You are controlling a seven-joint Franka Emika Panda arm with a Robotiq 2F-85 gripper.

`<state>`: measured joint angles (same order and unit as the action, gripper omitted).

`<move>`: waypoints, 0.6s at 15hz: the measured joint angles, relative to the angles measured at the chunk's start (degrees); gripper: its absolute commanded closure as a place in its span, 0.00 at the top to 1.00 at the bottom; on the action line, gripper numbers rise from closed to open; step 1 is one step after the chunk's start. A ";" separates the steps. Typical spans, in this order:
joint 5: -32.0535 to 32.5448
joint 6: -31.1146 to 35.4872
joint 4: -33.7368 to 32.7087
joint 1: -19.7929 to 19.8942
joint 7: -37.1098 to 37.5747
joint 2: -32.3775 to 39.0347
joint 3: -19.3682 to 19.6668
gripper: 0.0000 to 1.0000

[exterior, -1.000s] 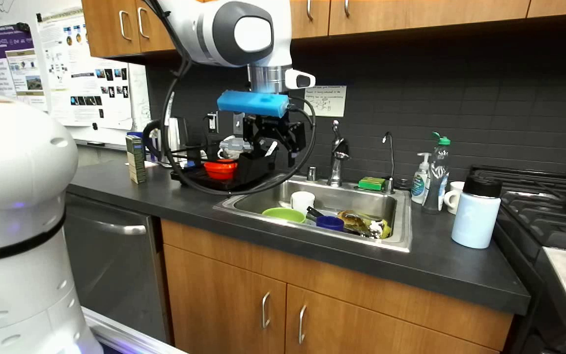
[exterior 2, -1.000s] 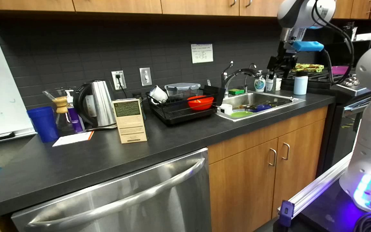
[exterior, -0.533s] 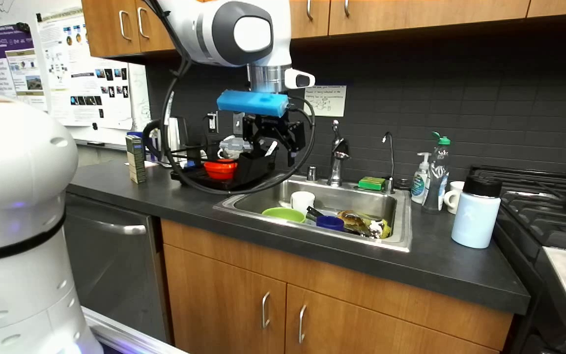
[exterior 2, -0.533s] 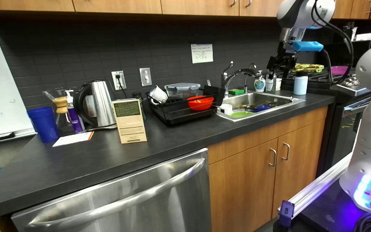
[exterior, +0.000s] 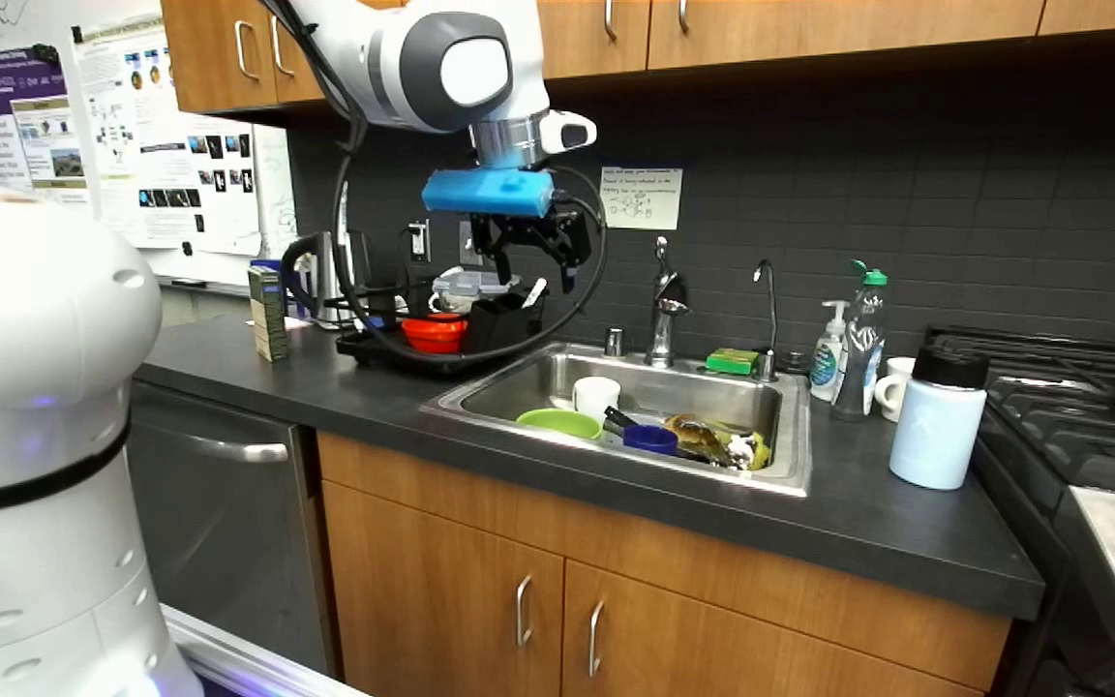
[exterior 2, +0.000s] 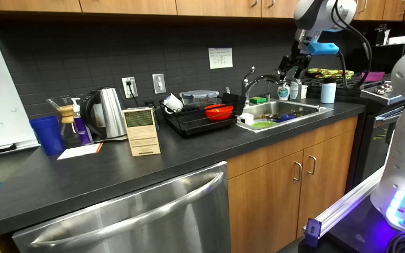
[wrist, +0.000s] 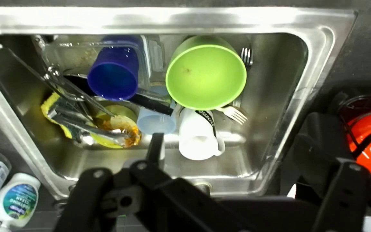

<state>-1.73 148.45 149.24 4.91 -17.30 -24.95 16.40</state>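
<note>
While the gripper [exterior: 536, 276] hangs with its jaws wide apart — nothing between them — a white mug [wrist: 198, 138] sits lower down in the steel sink [wrist: 204, 21], just beside a green bowl [wrist: 206, 77] and near a blue cup [wrist: 116, 71].

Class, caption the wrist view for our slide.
Seen from above: a steel sink holding a green bowl, blue cup and white mug.
</note>
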 measured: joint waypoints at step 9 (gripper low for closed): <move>-3.39 9.73 -0.93 -8.16 -1.59 2.28 -0.32 1.00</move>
<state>-5.12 158.19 148.31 -3.25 -18.89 -22.67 16.08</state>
